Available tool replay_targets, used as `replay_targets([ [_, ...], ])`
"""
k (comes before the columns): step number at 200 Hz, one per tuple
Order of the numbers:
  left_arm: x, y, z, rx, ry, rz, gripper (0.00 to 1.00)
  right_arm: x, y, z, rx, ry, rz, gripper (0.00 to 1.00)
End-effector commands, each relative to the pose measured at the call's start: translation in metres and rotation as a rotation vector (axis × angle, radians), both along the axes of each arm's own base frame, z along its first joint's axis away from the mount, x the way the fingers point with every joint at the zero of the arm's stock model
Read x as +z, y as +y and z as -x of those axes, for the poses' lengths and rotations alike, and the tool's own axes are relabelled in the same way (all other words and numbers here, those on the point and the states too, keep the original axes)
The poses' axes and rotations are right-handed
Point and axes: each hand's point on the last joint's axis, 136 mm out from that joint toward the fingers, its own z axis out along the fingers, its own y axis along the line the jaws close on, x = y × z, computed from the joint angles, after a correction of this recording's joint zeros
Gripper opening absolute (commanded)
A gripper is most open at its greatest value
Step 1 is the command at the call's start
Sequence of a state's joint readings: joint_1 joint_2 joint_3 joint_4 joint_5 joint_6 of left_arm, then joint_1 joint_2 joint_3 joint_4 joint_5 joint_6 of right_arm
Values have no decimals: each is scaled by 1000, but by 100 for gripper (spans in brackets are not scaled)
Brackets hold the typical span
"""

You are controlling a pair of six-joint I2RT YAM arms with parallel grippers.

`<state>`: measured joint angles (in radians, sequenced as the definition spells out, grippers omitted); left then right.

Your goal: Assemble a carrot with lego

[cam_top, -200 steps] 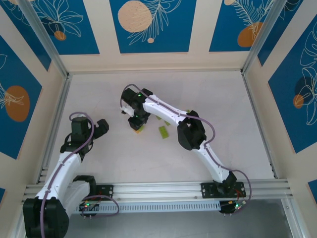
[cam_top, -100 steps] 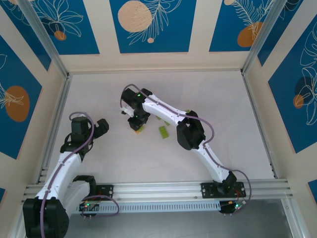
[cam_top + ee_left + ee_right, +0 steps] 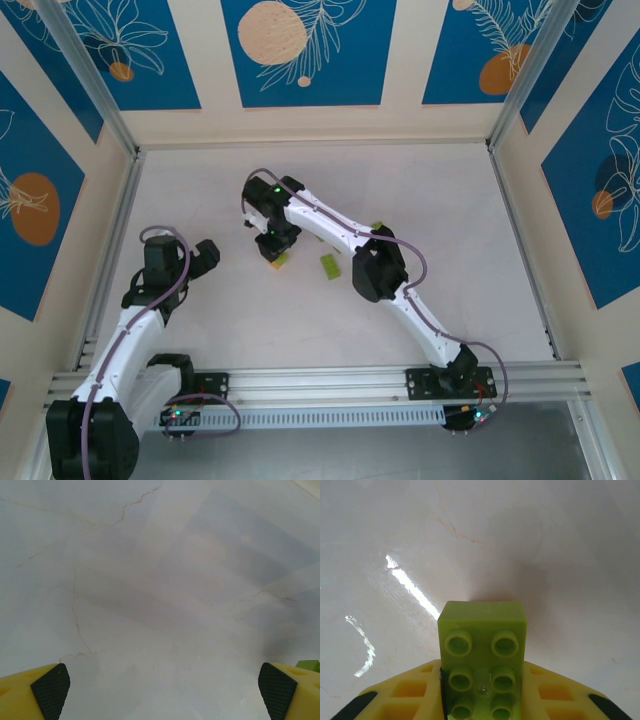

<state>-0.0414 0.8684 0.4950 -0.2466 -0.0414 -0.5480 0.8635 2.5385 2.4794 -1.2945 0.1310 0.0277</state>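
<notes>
The lime-green brick (image 3: 482,640), glossy plastic with 6 round studs showing, sat clamped between the ribbed yellow fingers (image 3: 405,700) of the right gripper (image 3: 482,705), over the pale, veined table (image 3: 545,540). From above, several loose bricks lay near it. The left gripper (image 3: 162,695) gaped wide, its pads (image 3: 50,690) black and cross-hatched.

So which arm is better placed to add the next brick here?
Right. The right claw grips a lime-green brick near the loose bricks lying mid-table. The left claw is open with nothing in it, off to the left over bare table.
</notes>
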Motion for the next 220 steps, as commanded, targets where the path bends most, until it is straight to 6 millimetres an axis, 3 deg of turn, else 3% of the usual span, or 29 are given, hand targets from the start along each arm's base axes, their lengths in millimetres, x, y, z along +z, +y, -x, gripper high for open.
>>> replay_targets([
  [1,2,-1,-2,-14,-17,-1,99,-17,-3,7,-28,58,31,27],
  [46,2,-1,-1,-14,-17,-1,99,-35,-11,17,17,84,106,28],
  [98,3,-1,-2,-13,-21,-2,99,-60,-15,42,185,97,205,27],
  [125,2,-1,-2,-12,-19,-3,99,-69,-26,46,193,120,258,27],
  [167,2,-2,-3,-14,-18,-2,99,-79,-23,56,182,189,229,27],
  [185,2,-2,-3,-15,-17,0,99,-68,-23,48,149,172,207,27],
  [220,1,-2,-3,-15,-15,0,99,-4,-28,20,4,67,117,27],
])
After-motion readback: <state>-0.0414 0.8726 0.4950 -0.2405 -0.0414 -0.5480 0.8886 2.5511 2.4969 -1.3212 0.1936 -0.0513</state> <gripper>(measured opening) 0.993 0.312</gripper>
